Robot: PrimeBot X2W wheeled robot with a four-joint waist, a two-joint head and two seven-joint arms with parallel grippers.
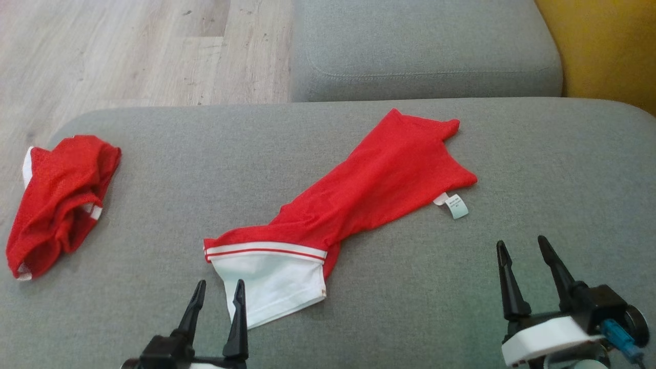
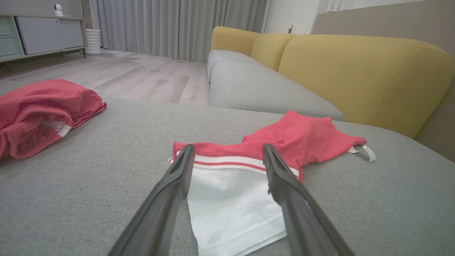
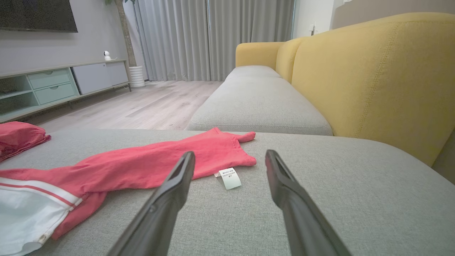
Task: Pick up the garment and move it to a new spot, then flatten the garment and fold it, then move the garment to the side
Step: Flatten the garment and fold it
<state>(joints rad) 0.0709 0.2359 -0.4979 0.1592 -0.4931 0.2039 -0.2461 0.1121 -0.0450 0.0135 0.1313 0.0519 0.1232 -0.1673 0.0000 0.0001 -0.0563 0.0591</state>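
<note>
1. Black fingers of the left gripper [image 1: 220,284] stand spread at the near edge, one finger at the garment's white end. The right gripper [image 1: 521,242], also spread, is over bare grey cushion [image 1: 435,287] and holds nothing.
2. The garment [image 1: 359,189] lies mid-cushion with its long axis diagonal: white hem near-left, red end with its label [image 1: 457,205] far-right.
3. Open cushion surrounds it; a second red garment [image 1: 59,200] lies bunched at the left edge.
4. Beyond are a farther cushion [image 1: 425,51] and wood floor [image 1: 128,51].

Left claw [image 1: 219,287] at bottom left, 2 fingers spread, pointing forward. Right claw [image 1: 523,246] at bottom right, 2 fingers spread as wide, leaning slightly left. Both empty.
</note>
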